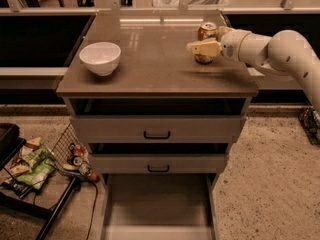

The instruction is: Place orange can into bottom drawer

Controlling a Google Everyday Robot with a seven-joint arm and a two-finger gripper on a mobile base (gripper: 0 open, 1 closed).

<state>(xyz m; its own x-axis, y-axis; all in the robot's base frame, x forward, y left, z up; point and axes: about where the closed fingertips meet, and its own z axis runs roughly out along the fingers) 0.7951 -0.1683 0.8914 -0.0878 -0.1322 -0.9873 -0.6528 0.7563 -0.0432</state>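
Standing upright on the cabinet top [150,64], the orange can [207,31] sits right at the gripper [197,47], partly behind it. The gripper has not closed on it yet. The open bottom drawer [159,206] lies well below and to the gripper's left.

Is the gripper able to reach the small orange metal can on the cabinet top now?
Probably yes. The gripper is right at the small orange metal can, partly in front of it; nothing stands between them, and the round white bowl sits across the cabinet top.
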